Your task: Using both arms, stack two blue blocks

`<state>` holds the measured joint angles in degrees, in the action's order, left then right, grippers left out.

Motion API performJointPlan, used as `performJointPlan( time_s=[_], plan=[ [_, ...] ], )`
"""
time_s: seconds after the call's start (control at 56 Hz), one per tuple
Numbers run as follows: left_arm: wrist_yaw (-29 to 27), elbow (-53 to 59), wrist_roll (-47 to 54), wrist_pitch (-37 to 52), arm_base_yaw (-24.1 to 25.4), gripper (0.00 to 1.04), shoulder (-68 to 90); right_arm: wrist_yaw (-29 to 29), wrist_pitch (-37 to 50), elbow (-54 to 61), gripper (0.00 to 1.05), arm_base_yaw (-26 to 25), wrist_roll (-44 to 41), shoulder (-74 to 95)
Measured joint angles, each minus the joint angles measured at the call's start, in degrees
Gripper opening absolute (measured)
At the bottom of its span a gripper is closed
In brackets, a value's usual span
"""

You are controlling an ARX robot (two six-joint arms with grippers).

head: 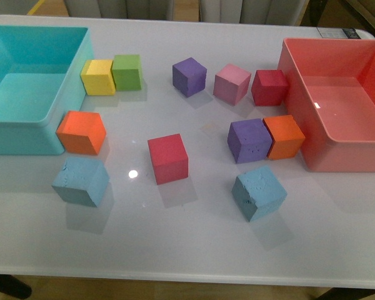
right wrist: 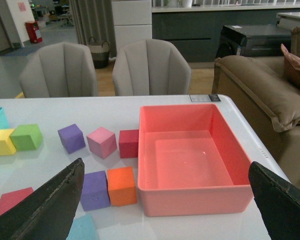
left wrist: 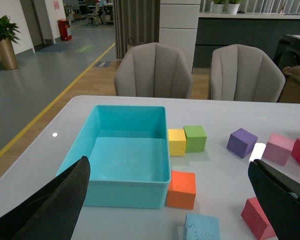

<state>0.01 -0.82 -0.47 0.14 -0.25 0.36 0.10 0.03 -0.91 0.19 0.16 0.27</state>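
Two light sky-blue foam cubes with pitted faces sit well apart on the near part of the glossy white tabletop (head: 187, 250), neither stacked nor touched by anything. The left blue cube (head: 81, 181) lies just in front of an orange foam cube (head: 81, 132) that stands beside the near corner of the large turquoise plastic bin (head: 19, 134). The right blue cube (head: 258, 192), turned at an angle, lies in front of a purple foam cube (head: 249, 140) and a second orange cube (head: 284, 136), which touch each other next to the coral-pink plastic bin (head: 337, 156). A red foam cube (head: 167, 158) stands between the two blue ones, slightly further back. The left gripper (left wrist: 168, 167) hangs above the table with its black fingers (left wrist: 65, 200) spread wide and nothing between them; the left blue cube (left wrist: 202, 227) shows below it at the edge of the left wrist view. The right gripper (right wrist: 166, 167) likewise has its fingers (right wrist: 55, 205) splayed far apart and empty, with a corner of the right blue cube (right wrist: 82, 230) showing in the right wrist view.
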Motion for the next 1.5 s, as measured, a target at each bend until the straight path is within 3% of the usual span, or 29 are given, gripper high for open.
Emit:
performJointPlan(
  time_s=[0.732, 0.786, 0.857, 1.161, 1.5],
  plan=[
    [0.00, 0.00, 0.00, 0.00, 0.00, 0.96, 0.00, -0.31, -0.15, -0.07, 0.96, -0.04, 0.00, 0.13],
    [-0.04, 0.00, 0.00, 0.00, 0.00, 0.96, 0.00, -7.43, -10.97, -4.35, 0.96, -1.29, 1.36, 6.32],
    [0.02, 0.00, 0.02, 0.00, 0.00, 0.96, -0.02, -8.92, -18.16, -9.33, 0.96, -0.74, 1.99, 19.93],
    [-0.02, 0.00, 0.02, -0.02, 0.00, 0.96, 0.00, -1.49, 13.66, -19.89, 0.96, 8.39, -1.42, 74.51],
    [0.00, 0.00, 0.02, -0.02, 0.00, 0.96, 0.00, -1.64, 16.90, -33.83, 0.96, 17.75, -1.84, 104.50]
  ],
)
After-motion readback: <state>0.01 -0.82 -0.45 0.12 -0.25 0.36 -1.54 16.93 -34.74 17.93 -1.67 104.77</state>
